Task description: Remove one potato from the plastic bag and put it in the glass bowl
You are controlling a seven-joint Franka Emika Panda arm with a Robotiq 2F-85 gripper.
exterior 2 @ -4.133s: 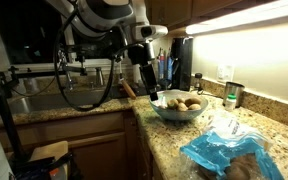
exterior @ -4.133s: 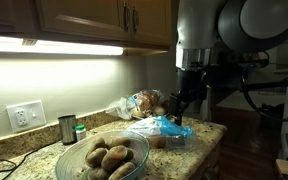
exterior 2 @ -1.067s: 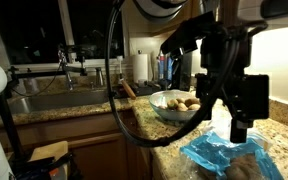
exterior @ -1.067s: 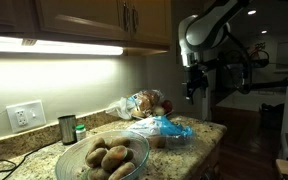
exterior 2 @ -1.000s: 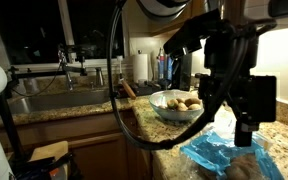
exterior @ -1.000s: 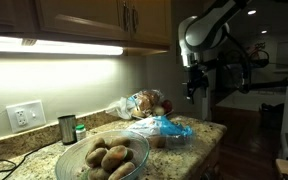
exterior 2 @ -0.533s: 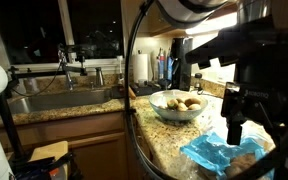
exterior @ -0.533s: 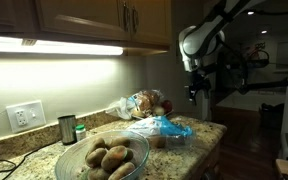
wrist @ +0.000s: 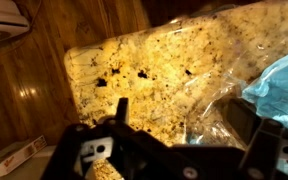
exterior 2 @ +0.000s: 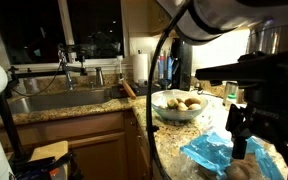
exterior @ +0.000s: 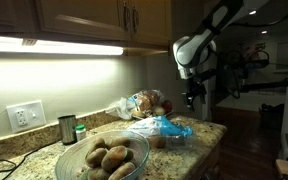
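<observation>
1. since about four seconds ago, the arm has swung away from beside the glass bowl [exterior: 102, 160] to the bag end of the desk [exterior: 208, 131]. the pincer [exterior: 192, 97] now hangs in the air above that end, not touching anything.
2. in the wrist view, the pincer's fingers [wrist: 119, 110] stand wide apart. nothing is between them; only speckled stone desk and a corner of the bag show below.
3. the plastic bag [exterior: 160, 128], crumpled blue and clear film, lies on the desk near its end. in an exterior view, brown potatoes [exterior 2: 242, 172] show through the film at the bottom of the bag [exterior 2: 216, 153].
4. the glass bowl sits well apart from the bag, further along the desk, and already holds several potatoes. the one to be moved is not yet taken.
5. a potato is probably firm, fairly heavy and lumpy, so it should stand a solid squeeze across its narrow middle.
6. the film is likely thin, soft and slippery. it may bunch between the fingers or lift with the potato, so the pincer should go in through the bag's mouth. where that opening lies cannot be told from these views.
</observation>
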